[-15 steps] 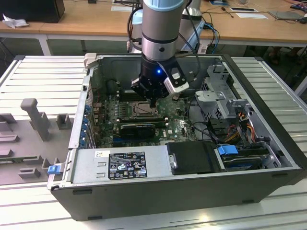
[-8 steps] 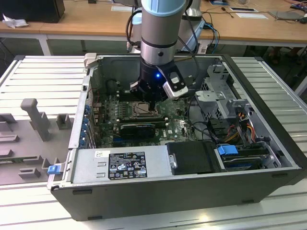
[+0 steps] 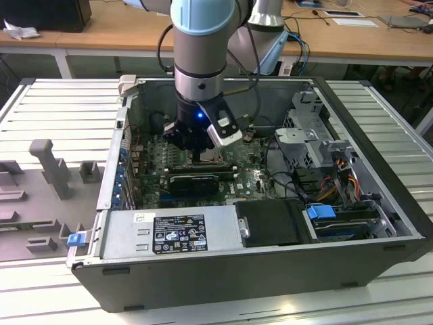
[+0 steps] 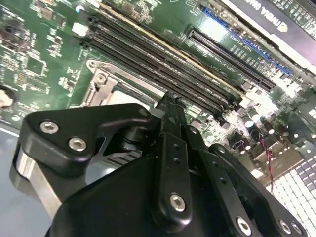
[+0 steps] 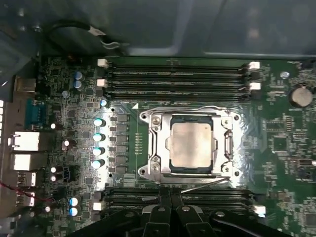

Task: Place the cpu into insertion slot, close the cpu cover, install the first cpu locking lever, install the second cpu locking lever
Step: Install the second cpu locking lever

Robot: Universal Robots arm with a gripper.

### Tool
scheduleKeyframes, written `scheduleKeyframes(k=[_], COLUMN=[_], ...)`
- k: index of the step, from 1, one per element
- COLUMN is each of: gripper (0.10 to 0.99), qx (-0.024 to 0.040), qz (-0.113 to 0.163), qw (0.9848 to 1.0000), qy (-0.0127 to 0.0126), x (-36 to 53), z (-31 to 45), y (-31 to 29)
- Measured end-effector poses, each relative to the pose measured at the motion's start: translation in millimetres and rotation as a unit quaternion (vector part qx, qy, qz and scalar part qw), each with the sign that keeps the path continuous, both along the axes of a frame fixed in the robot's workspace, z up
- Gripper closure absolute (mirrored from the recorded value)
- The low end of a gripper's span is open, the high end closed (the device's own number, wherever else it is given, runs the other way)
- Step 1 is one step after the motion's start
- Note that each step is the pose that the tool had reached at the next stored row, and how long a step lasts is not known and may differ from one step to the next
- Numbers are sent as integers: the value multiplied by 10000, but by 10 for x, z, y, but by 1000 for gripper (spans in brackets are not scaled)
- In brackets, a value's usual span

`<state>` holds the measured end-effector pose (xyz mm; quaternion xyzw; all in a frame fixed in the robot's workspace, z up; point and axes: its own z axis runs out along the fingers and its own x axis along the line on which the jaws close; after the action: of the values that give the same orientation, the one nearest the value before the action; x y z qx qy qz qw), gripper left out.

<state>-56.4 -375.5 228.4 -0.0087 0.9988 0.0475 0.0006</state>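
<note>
In the first wrist view the black metal gripper (image 5: pixel 170 200) sits nearest the camera, its two slim fingertips (image 5: pixel 164 196) pressed together with no gap and nothing between them, their tips just beside the near edge of the square, shiny-rimmed insertion slot (image 5: pixel 147 148). A thin silvery wire locking lever (image 5: pixel 207 182) lies slanted along that same edge, close by the fingertips; whether they touch it cannot be told. Beyond them the small flat silvery-beige cpu (image 5: pixel 191 143) lies flat and square inside the slot, and the thin silvery metal cpu cover (image 5: pixel 228 144) is folded down around it, its frame bordering the chip on all sides. Further on run the long black memory slots (image 5: pixel 177 79) on the green motherboard (image 5: pixel 291 143). The second wrist view looks along the gripper's black linkage (image 4: pixel 170 163) from behind, showing the bolted finger arms and, past them, a corner of the slot's metal frame (image 4: pixel 101 84) and a long black graphics card (image 4: pixel 276 19) with a blue connector strip. The exterior view shows what neither wrist camera does: the grey and pale-blue robot arm (image 3: pixel 199 47) reaching straight down into the open dark-grey computer case (image 3: pixel 365 223), with a silver power supply box (image 3: pixel 172 230) along the case's near wall and wooden desks (image 3: pixel 203 34) beyond.
</note>
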Motion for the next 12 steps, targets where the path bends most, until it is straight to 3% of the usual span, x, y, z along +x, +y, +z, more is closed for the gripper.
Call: scheduleKeyframes(k=[4, 9, 12], gripper=[980, 980, 980], qx=[9, 229, 280], qz=[13, 67, 85], qw=[10000, 9997, 9996], qy=[0, 0, 0], x=[-6, -81, -107], z=[-125, -173, -182], y=[0, -42, -91])
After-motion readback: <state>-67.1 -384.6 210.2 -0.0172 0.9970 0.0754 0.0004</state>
